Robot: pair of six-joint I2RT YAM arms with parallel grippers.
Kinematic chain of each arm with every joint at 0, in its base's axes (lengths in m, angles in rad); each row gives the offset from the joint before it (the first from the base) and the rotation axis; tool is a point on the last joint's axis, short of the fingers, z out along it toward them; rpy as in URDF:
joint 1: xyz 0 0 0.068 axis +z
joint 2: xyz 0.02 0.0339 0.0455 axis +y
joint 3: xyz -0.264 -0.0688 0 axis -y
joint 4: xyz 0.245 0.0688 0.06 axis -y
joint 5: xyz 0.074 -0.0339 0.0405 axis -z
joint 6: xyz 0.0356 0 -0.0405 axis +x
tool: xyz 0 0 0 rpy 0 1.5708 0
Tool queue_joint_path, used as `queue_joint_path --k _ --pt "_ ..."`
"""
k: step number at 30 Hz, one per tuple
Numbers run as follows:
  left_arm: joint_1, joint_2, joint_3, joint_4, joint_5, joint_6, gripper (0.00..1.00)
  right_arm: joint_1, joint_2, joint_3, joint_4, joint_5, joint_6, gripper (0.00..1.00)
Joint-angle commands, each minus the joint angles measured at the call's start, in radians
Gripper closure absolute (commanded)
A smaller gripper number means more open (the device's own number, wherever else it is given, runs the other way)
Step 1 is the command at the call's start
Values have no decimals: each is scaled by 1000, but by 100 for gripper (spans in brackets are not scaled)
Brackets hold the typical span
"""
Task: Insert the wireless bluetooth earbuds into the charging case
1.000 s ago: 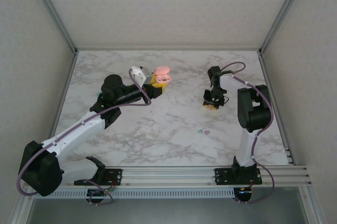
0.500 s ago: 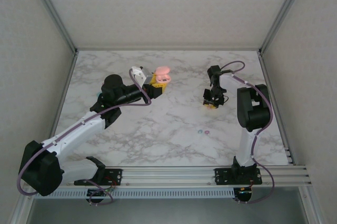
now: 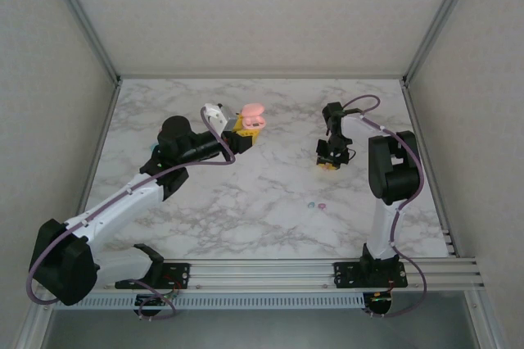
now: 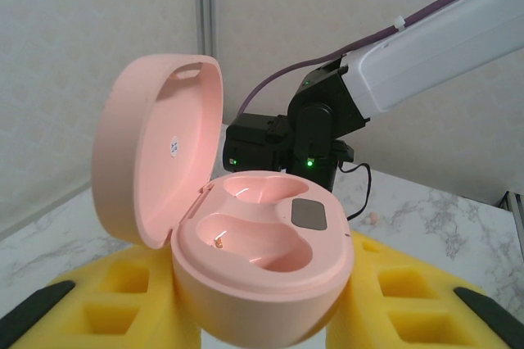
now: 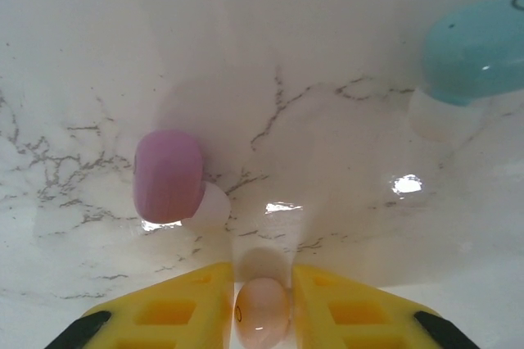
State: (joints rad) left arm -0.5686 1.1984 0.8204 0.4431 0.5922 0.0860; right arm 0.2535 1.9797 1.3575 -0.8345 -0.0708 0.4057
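The left jaws squeeze shut on the open pink case [image 4: 270, 259]; the right jaws pinch 1 pink earbud [image 5: 262, 314].

On my right wrist feed, the right end effector [image 5: 262, 277] has its two yellow pads [image 5: 176, 312] closed in on a pale pink earbud [image 5: 262, 316], which is pinched between them at the bottom edge. Beyond it, a purple earbud [image 5: 168, 173] lies on the marbled white table [image 5: 327, 21], its whitish tip pointing right. A teal earbud [image 5: 479, 46] lies well apart at the upper right, partly cut off by the frame.
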Motion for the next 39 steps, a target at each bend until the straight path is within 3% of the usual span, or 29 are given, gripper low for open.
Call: queue_joint_path --k 1,10,14,18,22,25,30,39 --pt "-3 -17 -3 9 -1 7 78 7 21 20 -44 19 -17 73" --pt "-2 -21 -2 3 -6 7 78 6 6 20 -30 35 -13 80" --pt "-1 -22 -1 3 -15 8 78 6 -74 23 -28 -39 -12 82" --pt "22 -19 -17 46 -20 -26 78 7 -207 26 18 -280 12 82" --pt "64 -11 -31 76 -1 -49 78 6 -312 20 213 -720 132 82" --pt "100 -13 -59 135 7 -82 78 8 -336 16 396 -975 285 83" --pt "147 -14 -75 150 37 -74 78 9 -352 34 551 -1143 445 82" --pt "150 6 -72 153 93 -22 78 64 -358 74 579 -1246 462 82"
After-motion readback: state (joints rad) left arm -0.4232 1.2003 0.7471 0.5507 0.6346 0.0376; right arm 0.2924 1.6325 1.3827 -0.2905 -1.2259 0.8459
